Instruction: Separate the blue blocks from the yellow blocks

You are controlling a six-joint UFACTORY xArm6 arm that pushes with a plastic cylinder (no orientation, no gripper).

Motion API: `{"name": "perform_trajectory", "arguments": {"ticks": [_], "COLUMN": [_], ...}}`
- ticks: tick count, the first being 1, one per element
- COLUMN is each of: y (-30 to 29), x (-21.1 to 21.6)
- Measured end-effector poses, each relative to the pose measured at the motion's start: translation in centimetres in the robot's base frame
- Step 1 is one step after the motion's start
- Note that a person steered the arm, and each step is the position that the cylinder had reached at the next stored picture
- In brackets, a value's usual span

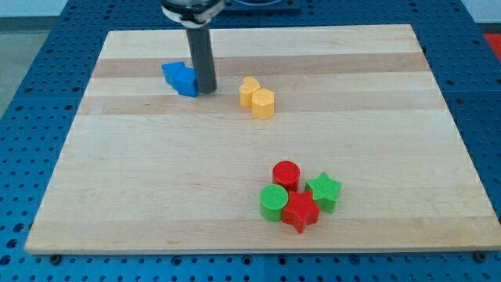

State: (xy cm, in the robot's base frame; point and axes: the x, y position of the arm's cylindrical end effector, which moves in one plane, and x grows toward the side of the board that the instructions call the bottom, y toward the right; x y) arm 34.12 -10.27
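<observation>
Near the wooden board's [156, 196] bottom right, a red cylinder [286, 174], green cylinder [274, 202], red star [300, 211] and green star [324, 190] cluster, touching

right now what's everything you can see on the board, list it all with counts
blue blocks: two, blue, shapes unclear, touching each other, upper left of the board
yellow blocks: two, yellow, one looks hexagonal, touching each other, upper middle, to the view's right of the blue pair
red cylinder: one, red, lower right cluster, top of it
red star: one, red, bottom of the cluster
green cylinder: one, green, left of the cluster
green star: one, green, right of the cluster
wooden board: one, light wood, on a blue perforated table
my tip: one dark rod, its end right against the blue blocks' right side, between them and the yellow pair
</observation>
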Motion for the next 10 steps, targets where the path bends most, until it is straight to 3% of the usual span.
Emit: {"name": "perform_trajectory", "arguments": {"ticks": [2,3,4,5,7,8,10], "y": [-3.3,-3.3,-2.4,4.7,15.1,24.5,28.1], "x": [-5.1,-5.1,0.1,1.7,-6.2,-4.8,3.1]}}
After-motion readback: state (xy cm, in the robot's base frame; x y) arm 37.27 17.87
